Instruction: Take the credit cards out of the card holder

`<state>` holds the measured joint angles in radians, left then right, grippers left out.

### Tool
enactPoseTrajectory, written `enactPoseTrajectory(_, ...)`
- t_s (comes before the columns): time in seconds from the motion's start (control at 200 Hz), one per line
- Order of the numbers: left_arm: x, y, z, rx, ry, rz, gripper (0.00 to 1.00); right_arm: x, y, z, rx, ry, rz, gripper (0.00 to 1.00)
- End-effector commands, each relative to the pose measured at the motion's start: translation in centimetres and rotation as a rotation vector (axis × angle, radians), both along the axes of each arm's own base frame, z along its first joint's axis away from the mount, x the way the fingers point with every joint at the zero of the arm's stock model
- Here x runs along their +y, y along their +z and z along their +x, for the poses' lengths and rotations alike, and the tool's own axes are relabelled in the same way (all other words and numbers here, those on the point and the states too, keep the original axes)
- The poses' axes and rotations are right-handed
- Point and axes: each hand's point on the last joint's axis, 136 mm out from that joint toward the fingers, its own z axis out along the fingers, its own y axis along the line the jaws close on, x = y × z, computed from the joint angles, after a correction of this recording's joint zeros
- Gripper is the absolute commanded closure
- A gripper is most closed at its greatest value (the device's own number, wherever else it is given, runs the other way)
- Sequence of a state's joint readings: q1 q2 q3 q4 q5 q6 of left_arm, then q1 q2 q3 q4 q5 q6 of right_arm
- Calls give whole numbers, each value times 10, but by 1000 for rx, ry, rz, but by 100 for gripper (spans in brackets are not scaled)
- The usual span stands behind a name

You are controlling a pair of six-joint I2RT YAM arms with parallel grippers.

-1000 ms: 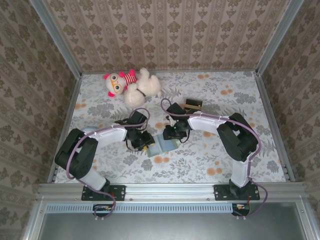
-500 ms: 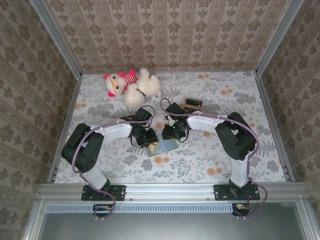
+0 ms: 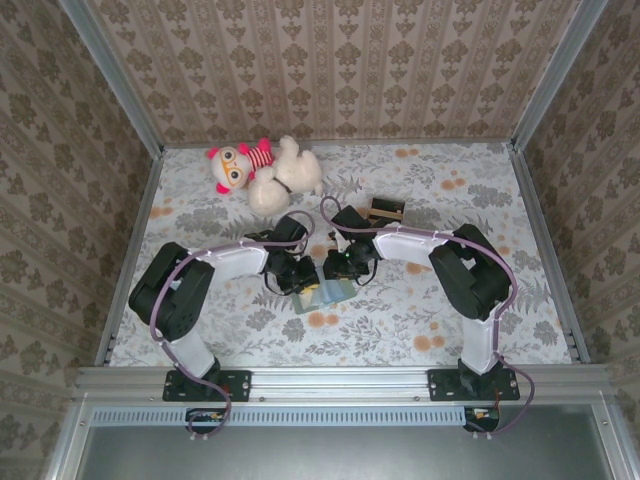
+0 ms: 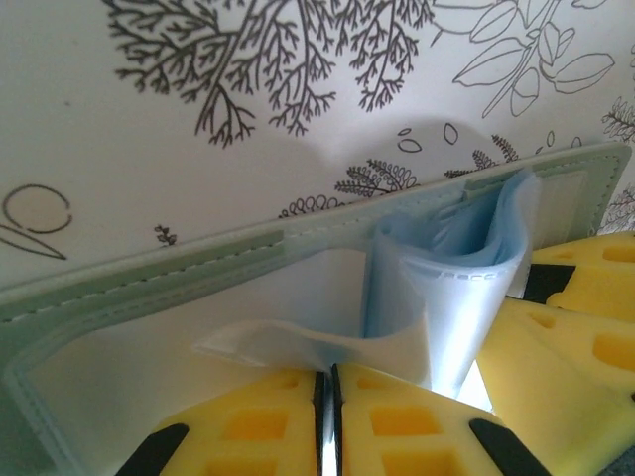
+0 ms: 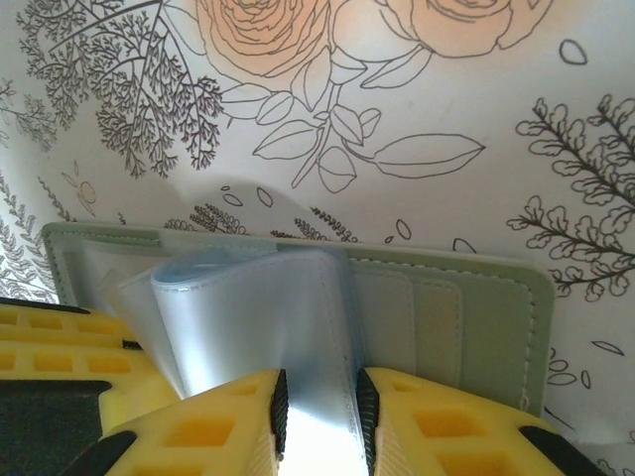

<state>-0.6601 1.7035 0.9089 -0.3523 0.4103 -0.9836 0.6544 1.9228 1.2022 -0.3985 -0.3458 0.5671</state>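
The left end effector (image 4: 327,402) has moved in and now pinches a pale plastic leaf (image 4: 298,345) of the soft grey-green bifold card holder (image 3: 327,292), open on the floral bench (image 3: 450,200); the right end effector (image 5: 317,407) is still open around its bluish sleeves (image 5: 258,317). Card removal looks ready to start.

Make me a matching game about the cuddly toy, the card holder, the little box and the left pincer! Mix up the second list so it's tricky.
Things:
1. cuddly toy
2. card holder
3. little box
4. left pincer

Clues:
a. shut on a clear sleeve
b. lying at the far side, left of the middle
c. grey-green and lying open
d. dark and tan

Pairs: 1-b, 2-c, 3-d, 4-a
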Motion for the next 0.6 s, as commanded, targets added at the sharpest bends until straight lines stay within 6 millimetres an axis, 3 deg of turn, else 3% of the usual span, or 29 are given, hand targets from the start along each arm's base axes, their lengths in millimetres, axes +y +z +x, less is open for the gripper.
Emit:
enactPoseTrajectory(0.0, -1, 31, 12, -72, -28, -21, 85, -5, 16, -9, 13, -19, 7, 68)
enactPoseTrajectory(0.165, 22, 83, 31, -190, -16, -6, 72, -21, 89, 16, -197, -75, 49, 55)
enactPoseTrajectory(0.255, 45, 111, 40, -261, 12, 24, 58, -42, 129, 30, -335, -110, 39, 46)
enactPoseTrajectory(0.38, 82, 143, 52, -375, 53, 80, 36, -93, 186, 52, -578, -208, -45, 33)
enactPoseTrajectory(0.44, 112, 157, 62, -442, 104, 139, 24, -123, 214, 59, -707, -270, -112, 27)
enactPoseTrajectory(0.51, 138, 169, 68, -524, 125, 203, 12, -156, 236, 67, -830, -344, -192, 10)
enactPoseTrajectory(0.595, 166, 179, 76, -630, 150, 288, 3, -190, 252, 72, -925, -394, -268, 1)
